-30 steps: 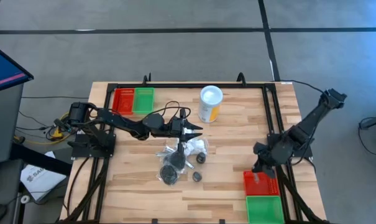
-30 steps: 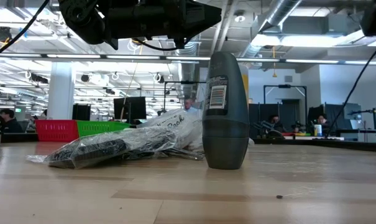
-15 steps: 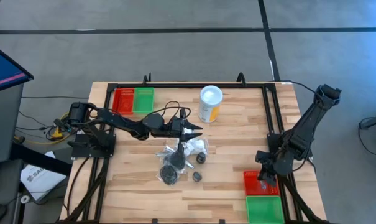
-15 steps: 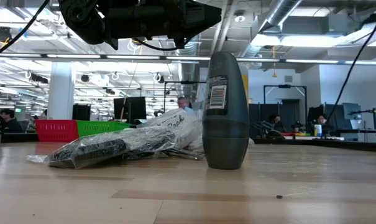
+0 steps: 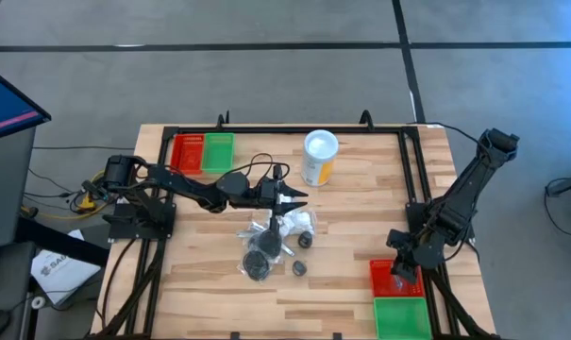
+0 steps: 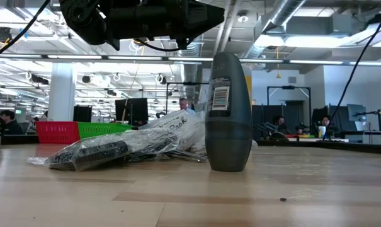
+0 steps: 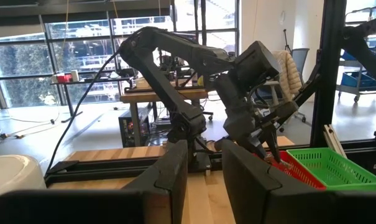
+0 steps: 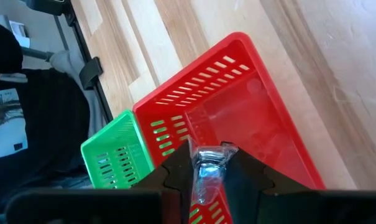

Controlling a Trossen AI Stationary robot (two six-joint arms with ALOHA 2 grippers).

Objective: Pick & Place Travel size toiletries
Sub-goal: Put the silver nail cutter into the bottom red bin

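Observation:
The travel size toiletries lie in a heap mid-table: white packets, a dark puck in clear wrap and small dark pieces. In the low view a dark bottle stands upright beside the wrapped heap. My left gripper hovers open above the heap's far side, level, with nothing between its fingers. My right gripper hangs over the red basket at the near right. It is shut on a small silvery wrapped item. My right gripper pinches the silvery wrapped item between its two fingers, on the item's two sides. The fingers slant down from above. The item is lifted clear, over the inside of the red basket.
A green basket adjoins the red one at the near edge. A second red and green pair sits at the far left. A yellow canister with a white lid stands far of the heap. A black frame rims the table.
My right gripper has moved toward the table's near edge and down, rolling as it went. It has gone from beside the red basket's far end to over its inside, carrying the silvery item.

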